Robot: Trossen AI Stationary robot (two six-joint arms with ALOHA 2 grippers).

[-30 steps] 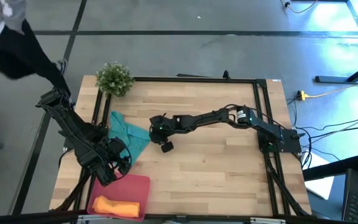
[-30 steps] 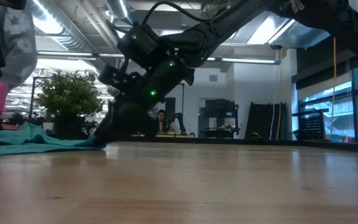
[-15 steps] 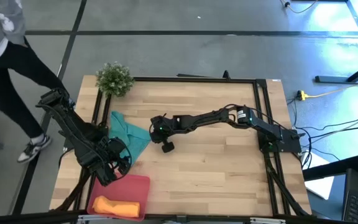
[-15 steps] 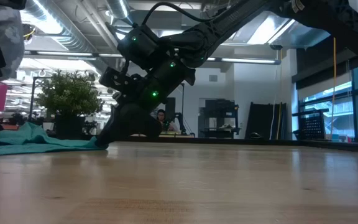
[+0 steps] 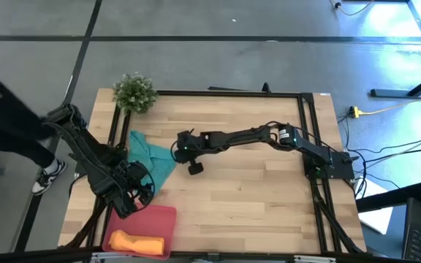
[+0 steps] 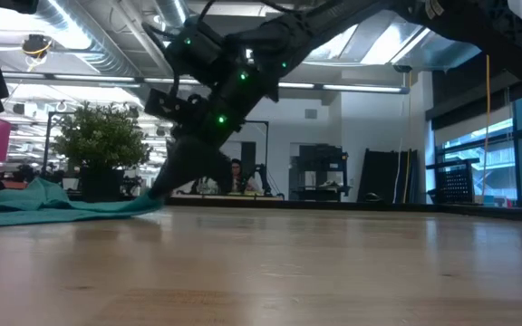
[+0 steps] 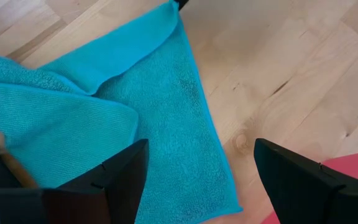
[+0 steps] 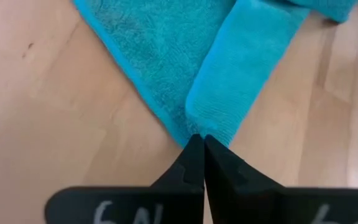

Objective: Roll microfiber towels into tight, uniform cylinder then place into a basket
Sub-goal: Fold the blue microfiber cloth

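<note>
A teal towel (image 5: 150,157) lies crumpled and partly folded over on the wooden table's left half. My right gripper (image 5: 175,153) reaches across from the right and is shut on the towel's right-hand corner. My left gripper (image 7: 197,186) hovers open above the towel's near part, fingers apart and touching nothing. An orange towel (image 5: 134,241), rolled up, lies inside the pink basket (image 5: 159,215) at the near left edge. In the low view the teal towel (image 6: 53,204) lies flat with its right end a little raised. My right gripper pinches the teal towel's right-hand corner (image 8: 194,129) between its two fingertips. There the flat layer's edge and a folded-over flap meet. The fingers slant down from the table's right side. That corner (image 6: 149,201) is lifted slightly; the rest of the towel lies slack on the table.
A small green potted plant (image 5: 134,93) stands at the table's far left corner. A person's legs (image 5: 20,139) show on the floor beyond the table's left edge. Bare wood (image 5: 254,190) fills the table's middle and right.
My right gripper has tipped and risen a little at the teal towel's right-hand corner. That corner has come slightly off the table while the rest of the towel stays put. A person has walked past beyond the table's left edge.
</note>
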